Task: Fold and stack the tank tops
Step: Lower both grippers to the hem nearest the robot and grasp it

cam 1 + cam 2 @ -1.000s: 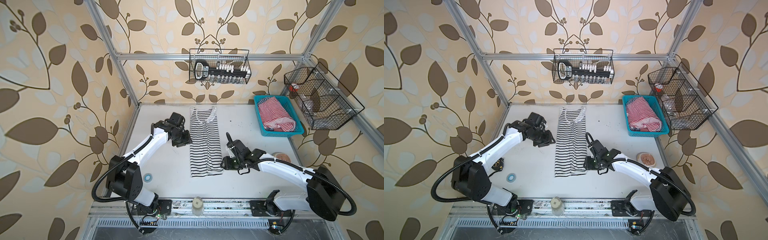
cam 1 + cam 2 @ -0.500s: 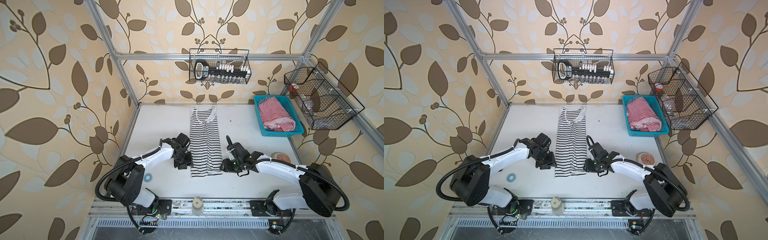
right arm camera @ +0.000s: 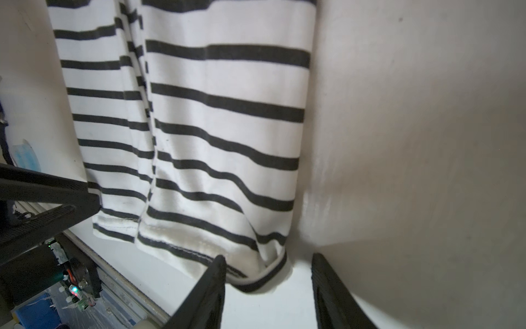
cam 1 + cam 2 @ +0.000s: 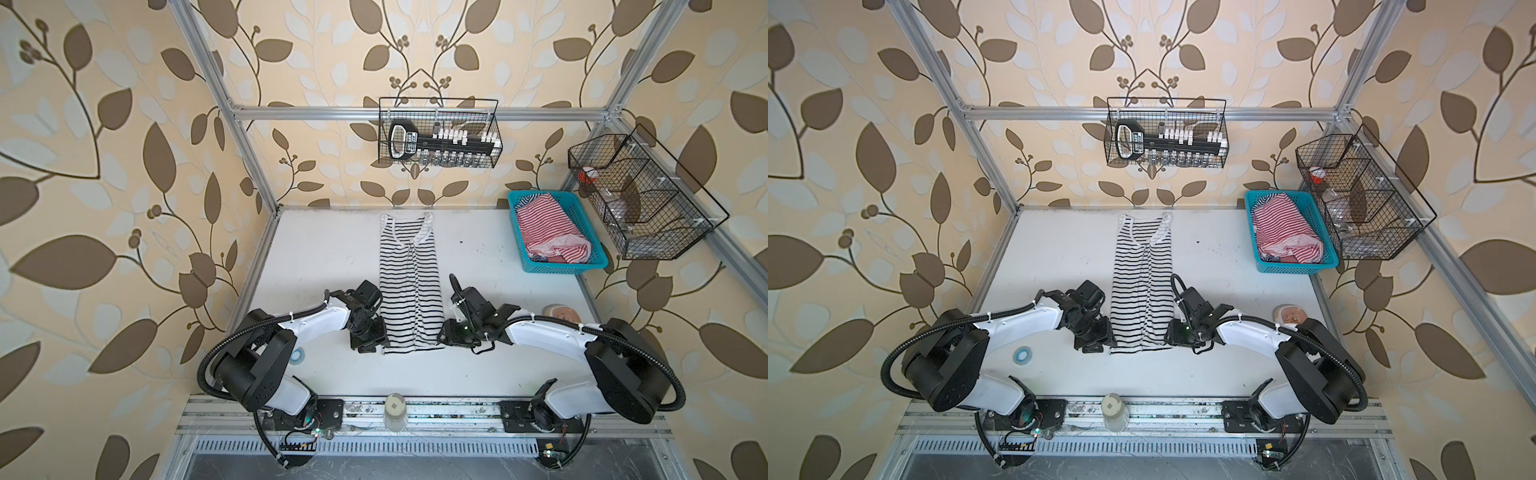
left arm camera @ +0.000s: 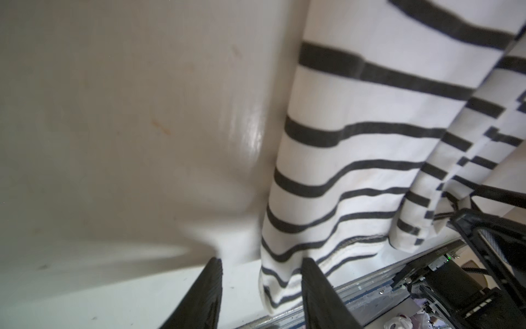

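Note:
A white tank top with black stripes [image 4: 409,286] [image 4: 1142,286] lies flat on the white table, folded lengthwise into a narrow strip, straps at the far end. My left gripper [image 4: 379,347] [image 5: 262,262] is open at the near left hem corner, and that corner [image 5: 273,287] lies between its fingers. At the near right hem corner my right gripper [image 4: 441,338] [image 3: 269,257] is open too, the corner [image 3: 264,273] partly between its fingers. The red-striped tank top [image 4: 548,232] [image 4: 1283,232] lies bunched in the teal basket.
The teal basket [image 4: 598,266] stands at the back right of the table. Wire baskets hang on the back wall [image 4: 436,133] and on the right wall [image 4: 644,199]. A blue tape roll [image 4: 297,354], a round pinkish object [image 4: 559,311] and a white jar [image 4: 394,409] sit nearby.
My left arm has come from beside the upper part of the black-striped top down to its near left hem corner. The right gripper has shifted slightly to the near right corner.

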You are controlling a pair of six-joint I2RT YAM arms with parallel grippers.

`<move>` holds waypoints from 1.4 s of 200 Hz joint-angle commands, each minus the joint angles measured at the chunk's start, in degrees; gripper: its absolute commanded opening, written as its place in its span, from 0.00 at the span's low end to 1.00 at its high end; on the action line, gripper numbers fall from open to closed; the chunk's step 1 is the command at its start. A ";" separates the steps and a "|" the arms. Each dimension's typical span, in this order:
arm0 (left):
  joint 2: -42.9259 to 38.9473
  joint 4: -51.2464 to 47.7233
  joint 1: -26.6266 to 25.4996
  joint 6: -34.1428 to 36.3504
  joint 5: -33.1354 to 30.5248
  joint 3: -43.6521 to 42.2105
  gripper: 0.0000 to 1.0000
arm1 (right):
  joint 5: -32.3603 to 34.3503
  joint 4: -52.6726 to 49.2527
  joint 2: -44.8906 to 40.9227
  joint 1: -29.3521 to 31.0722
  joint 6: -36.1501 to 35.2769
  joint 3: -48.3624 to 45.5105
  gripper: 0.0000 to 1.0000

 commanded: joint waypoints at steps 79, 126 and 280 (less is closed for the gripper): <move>0.27 3.30 -1.03 -2.75 1.12 -2.80 0.48 | 2.34 -3.11 4.73 3.15 1.58 -1.53 0.46; 0.72 4.34 -1.12 -3.31 0.65 -4.69 0.41 | 2.30 -2.98 4.81 3.56 1.94 -2.20 0.46; -7.44 1.87 -1.39 -4.14 1.12 -8.64 0.00 | 4.78 -5.46 -1.27 6.79 4.88 -3.93 0.00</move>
